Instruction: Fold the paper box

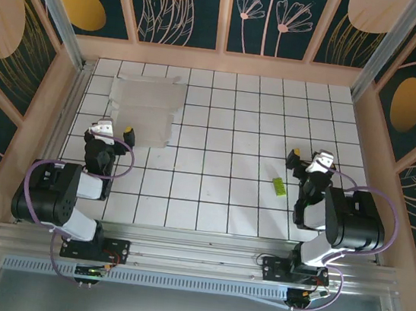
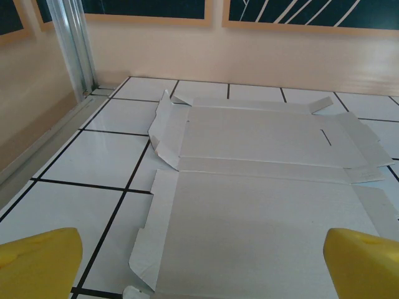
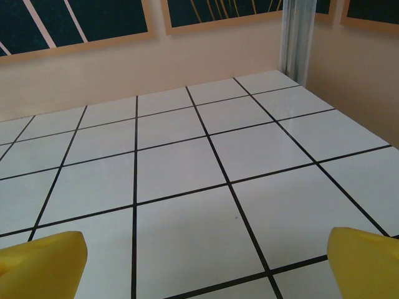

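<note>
Just beyond your open left hand (image 1: 114,132) lies the flat box (image 2: 262,205); lift its side flap (image 2: 167,128) along the crease while your open right hand (image 1: 309,159) pins the middle.

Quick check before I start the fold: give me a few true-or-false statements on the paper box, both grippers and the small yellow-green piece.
1. The paper box lies unfolded on the tiles, white side up. True.
2. The left gripper is shut on the box's edge. False: it is open at the box's near edge and grips nothing.
3. The right gripper is open over bare tiles. True.
4. The yellow-green piece lies on the box. False: it lies on the tiles by the right arm, far from the box.
</note>
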